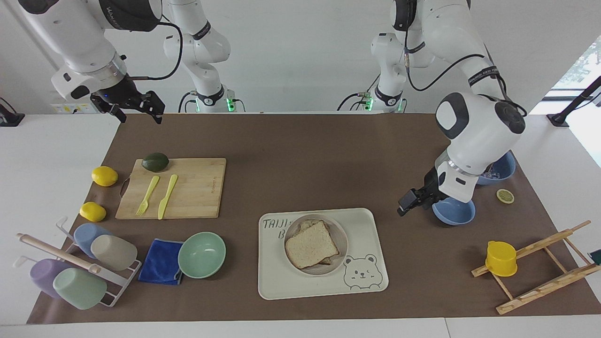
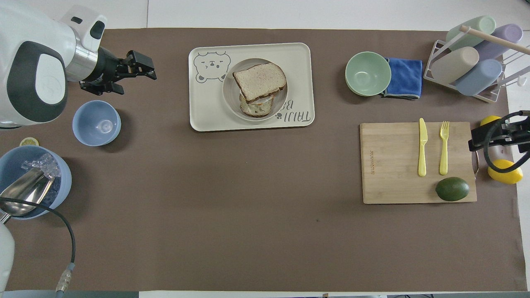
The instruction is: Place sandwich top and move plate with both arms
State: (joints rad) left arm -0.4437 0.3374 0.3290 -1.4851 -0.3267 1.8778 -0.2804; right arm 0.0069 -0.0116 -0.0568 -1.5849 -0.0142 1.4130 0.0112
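Sandwich top (image 1: 312, 244) flat on plate (image 1: 339, 237), rounded end toward right arm's end; both grippers open, empty.

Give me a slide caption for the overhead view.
Sandwich top rests on the plate; left gripper hangs open beside the tray.

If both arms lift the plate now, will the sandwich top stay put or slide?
The sandwich top sits askew on the lower slice, overhanging it, so it may shift if tilted. The plate has only a shallow rim, so it probably won't stop a slide. Bread looks soft and light.
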